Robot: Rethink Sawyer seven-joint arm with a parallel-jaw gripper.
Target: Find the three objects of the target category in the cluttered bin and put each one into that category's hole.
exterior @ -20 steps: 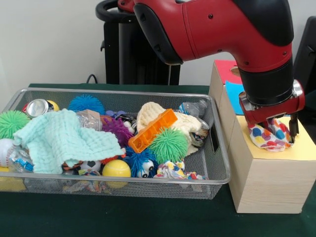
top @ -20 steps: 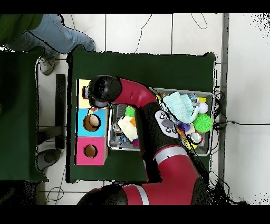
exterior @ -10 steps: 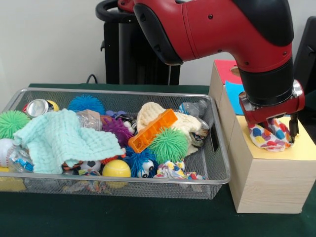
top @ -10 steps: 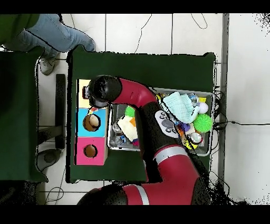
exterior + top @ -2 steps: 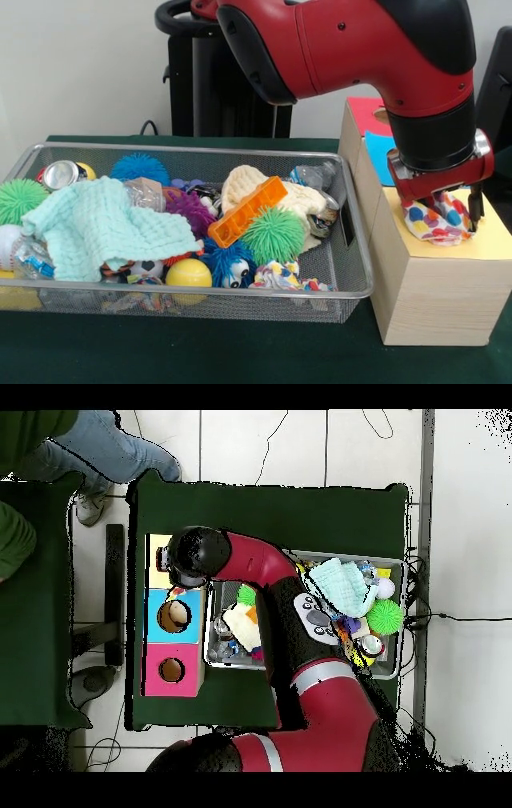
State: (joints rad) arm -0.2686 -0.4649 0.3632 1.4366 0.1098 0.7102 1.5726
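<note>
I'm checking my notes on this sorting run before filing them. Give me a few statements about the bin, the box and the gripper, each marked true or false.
1. The gripper is at the patterned cloth on the yellow section of the wooden box. True.
2. The orange block lies on the table outside the wire bin. False: it lies in the bin, on the clutter.
3. A mint green cloth lies in the bin. True.
4. The box's sections are all yellow. False: pink, blue and yellow.
5. The bin holds only cloths. False: also spiky balls and a can.
</note>
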